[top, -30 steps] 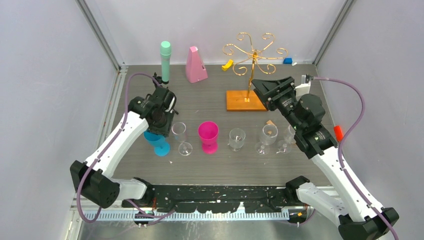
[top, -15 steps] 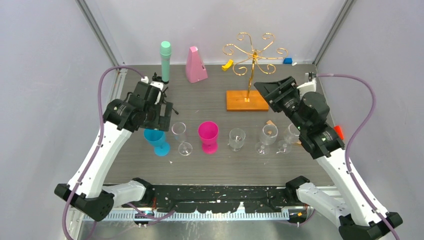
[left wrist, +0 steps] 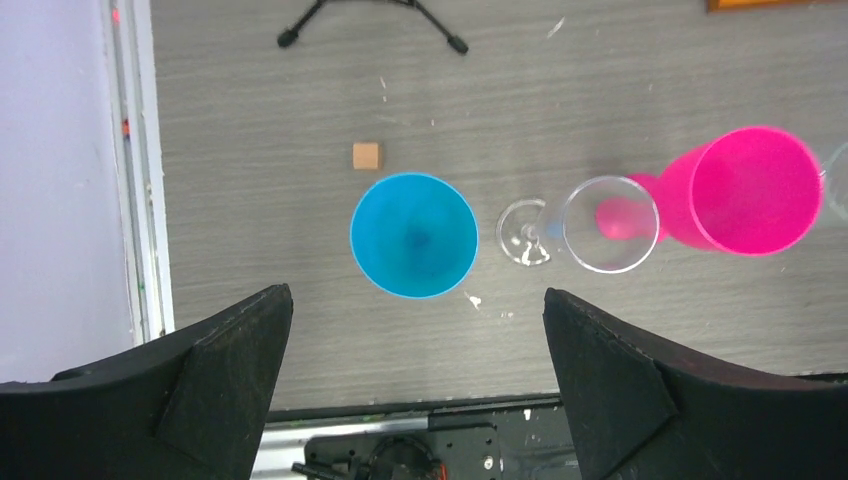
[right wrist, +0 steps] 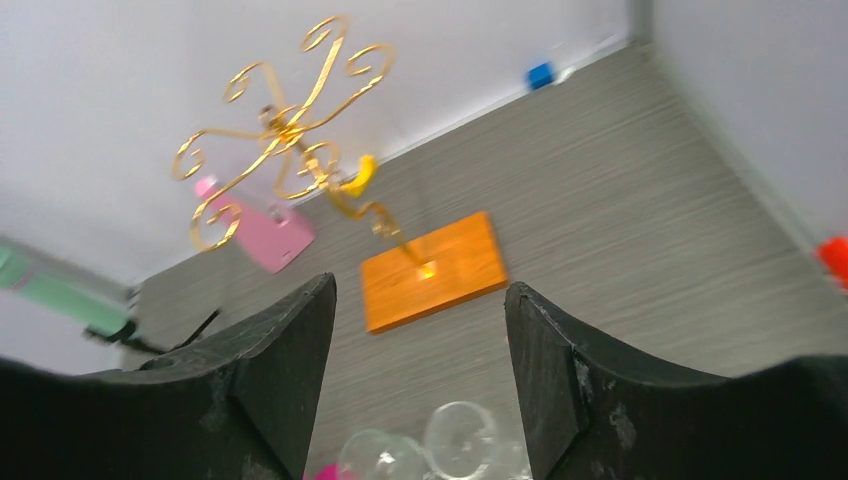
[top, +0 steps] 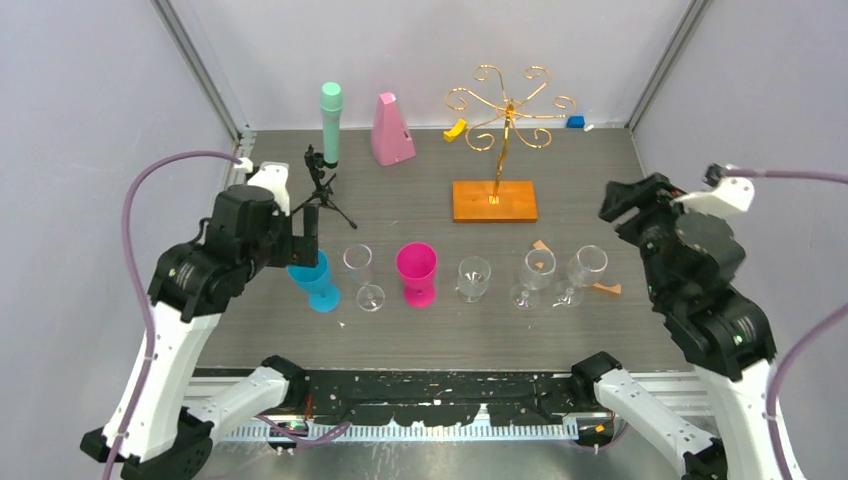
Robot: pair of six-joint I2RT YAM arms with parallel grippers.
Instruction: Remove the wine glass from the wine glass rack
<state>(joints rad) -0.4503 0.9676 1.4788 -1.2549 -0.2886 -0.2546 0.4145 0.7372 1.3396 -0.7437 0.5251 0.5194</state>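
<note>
While right claw (right wrist: 418, 300) gapes, glasses (right wrist: 460, 442) cut off below, perhaps two

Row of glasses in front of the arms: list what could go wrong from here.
The left arm holds open jaws above the blue goblet, beside a clear wine glass; a sideways swing could topple both. The rightmost wine glass stands close to its neighbour, so one tipping may take the other.

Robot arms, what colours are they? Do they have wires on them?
The left arm and right arm are white tubes with chunky black joints. A purple cable curves off each wrist. The left gripper and right gripper each have two wide black fingers shaped like wedges.
</note>
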